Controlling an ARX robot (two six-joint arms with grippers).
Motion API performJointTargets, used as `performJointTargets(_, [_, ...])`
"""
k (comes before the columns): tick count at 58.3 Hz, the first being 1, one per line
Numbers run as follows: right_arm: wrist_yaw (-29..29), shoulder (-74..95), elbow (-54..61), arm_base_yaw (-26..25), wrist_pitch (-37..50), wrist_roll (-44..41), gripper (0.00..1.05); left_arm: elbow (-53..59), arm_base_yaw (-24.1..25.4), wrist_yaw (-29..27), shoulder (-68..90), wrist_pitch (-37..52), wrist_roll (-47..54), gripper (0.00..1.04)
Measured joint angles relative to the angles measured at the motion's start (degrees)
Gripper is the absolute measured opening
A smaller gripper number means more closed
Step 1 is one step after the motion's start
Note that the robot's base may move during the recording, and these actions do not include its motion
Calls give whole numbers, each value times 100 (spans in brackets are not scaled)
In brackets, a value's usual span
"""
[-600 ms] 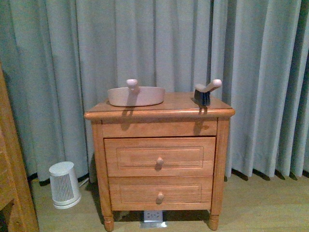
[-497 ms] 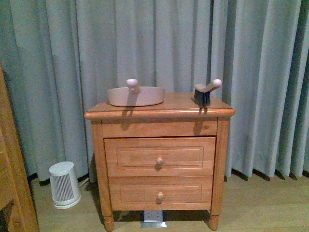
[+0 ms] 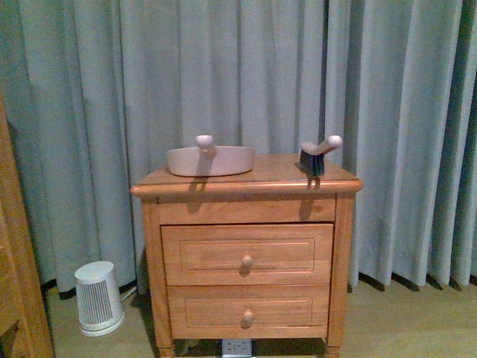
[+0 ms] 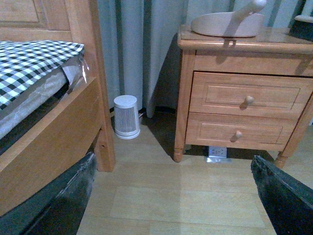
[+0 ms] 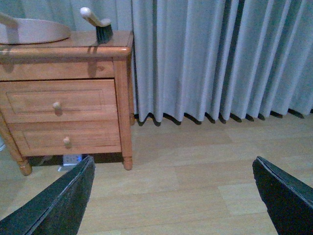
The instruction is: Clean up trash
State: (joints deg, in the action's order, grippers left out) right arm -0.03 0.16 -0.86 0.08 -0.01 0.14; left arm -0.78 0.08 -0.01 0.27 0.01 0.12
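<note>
Front view: dustpan (image 3: 211, 159) and brush (image 3: 317, 155) sit well apart on the desk (image 3: 246, 180); left fingers (image 4: 51, 203) and right fingers (image 5: 54, 205) spread wide, holding nothing

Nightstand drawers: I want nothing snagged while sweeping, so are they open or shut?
Both shut. The upper drawer and lower drawer fronts sit flush with the nightstand frame, no gap showing.

Trash: not visible in any view.
Dustpan (image 3: 210, 160): beige, shallow, lying flat on the left part of the wooden surface (image 3: 261, 175), with a knob-ended handle.
Brush (image 3: 317, 154): beige handle and dark bristles, standing bristles-down near the surface's right edge, handle tilted upward. It is well apart from the dustpan.
</note>
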Motion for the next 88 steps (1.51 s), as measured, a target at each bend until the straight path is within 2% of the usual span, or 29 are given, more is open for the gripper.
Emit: performJointTargets(88, [0, 0, 0, 0, 0, 0, 97, 0, -2, 0, 0, 0, 0, 97])
